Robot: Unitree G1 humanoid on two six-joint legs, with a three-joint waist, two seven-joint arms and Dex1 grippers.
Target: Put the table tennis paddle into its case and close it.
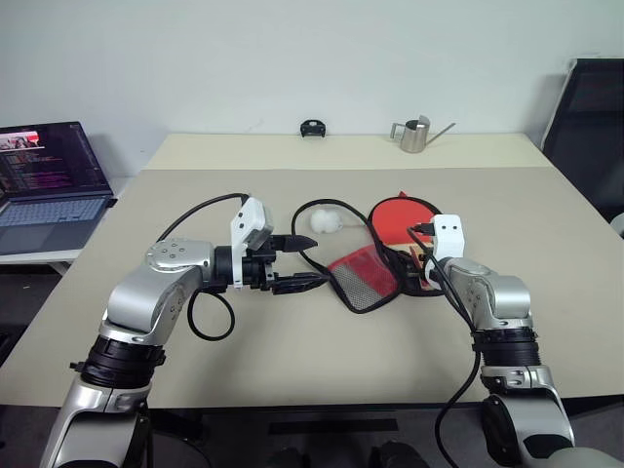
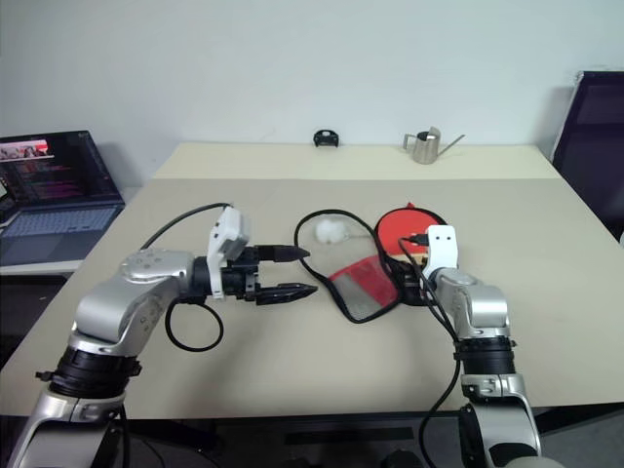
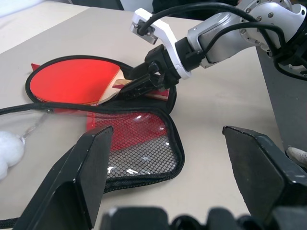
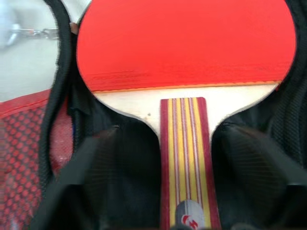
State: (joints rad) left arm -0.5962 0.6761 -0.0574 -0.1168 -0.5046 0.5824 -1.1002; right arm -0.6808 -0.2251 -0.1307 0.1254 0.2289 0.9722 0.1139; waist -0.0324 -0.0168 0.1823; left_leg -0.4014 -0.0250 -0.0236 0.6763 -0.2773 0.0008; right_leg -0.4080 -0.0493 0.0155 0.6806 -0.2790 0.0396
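Paddle and pouch are found together at the middle of the beige table [image 1: 292, 370], and the coming move is judged to turn on how the open flap lies between the two arms. Taken from the left, the left gripper [image 1: 304, 261] is held level above the table with its two black fingers spread apart and nothing between them; it points across toward the right, and the flap's free edge is met just beyond its tips. That flap, the red side of the soft zip case [image 1: 363, 281] with its black mesh pocket, is folded out toward the left arm, so the left arm is judged nearer for swinging it over. Next to the right, the rigid table tennis paddle [image 1: 400, 216] with its round red rubber face and striped wooden handle is seen lying flat inside the black half of the case, the blade away from the robot and the handle toward it, so its long axis runs along the right arm's reach. At the handle end the right gripper [image 3: 139, 87] is seen with its jaws parted on either side of the handle rather than clamped on it. Small white balls are noted within the outline of the open flap.
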